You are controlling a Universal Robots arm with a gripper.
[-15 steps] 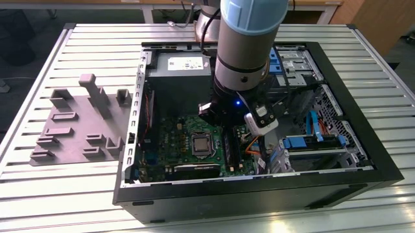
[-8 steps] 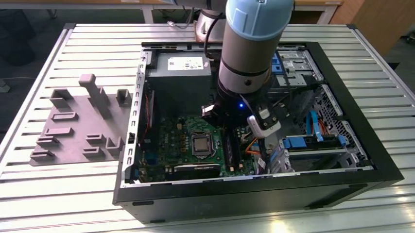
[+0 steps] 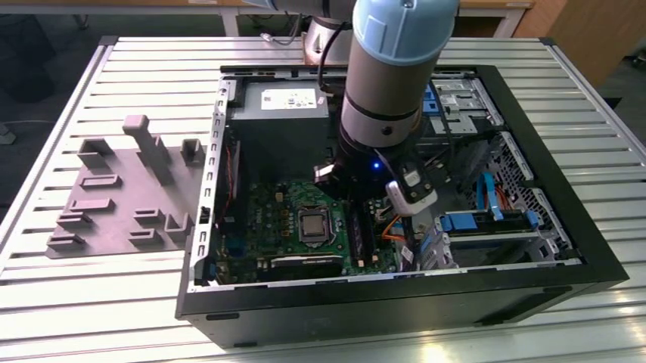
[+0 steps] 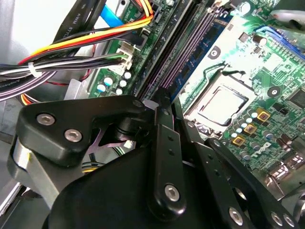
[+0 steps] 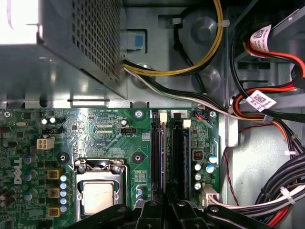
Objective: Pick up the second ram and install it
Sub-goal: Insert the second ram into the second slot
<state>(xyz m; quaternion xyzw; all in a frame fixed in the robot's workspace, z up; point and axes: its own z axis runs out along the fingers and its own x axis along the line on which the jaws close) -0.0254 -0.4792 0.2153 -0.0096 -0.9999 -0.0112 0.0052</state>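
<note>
My gripper (image 3: 353, 208) reaches down into the open computer case (image 3: 404, 296), over the memory slots beside the processor socket (image 5: 97, 193). In both wrist views its black fingers (image 4: 162, 138) stand close together at the near end of the long black slots (image 5: 156, 148). The second ram (image 4: 202, 55), a thin blue-green board, stands on edge in a slot and runs in between the fingers. In the first wrist view the ram (image 5: 165, 152) is seen edge-on, leading into the gripper (image 5: 167, 207). The jaws look shut on the stick's near end.
A green motherboard (image 3: 283, 219) lies on the case floor. The power supply box (image 5: 71, 43) sits beyond it. Bundles of yellow, red and black cables (image 5: 267, 100) crowd the side next to the slots. A grey holder fixture (image 3: 121, 197) lies on the slatted table at the exterior view's left.
</note>
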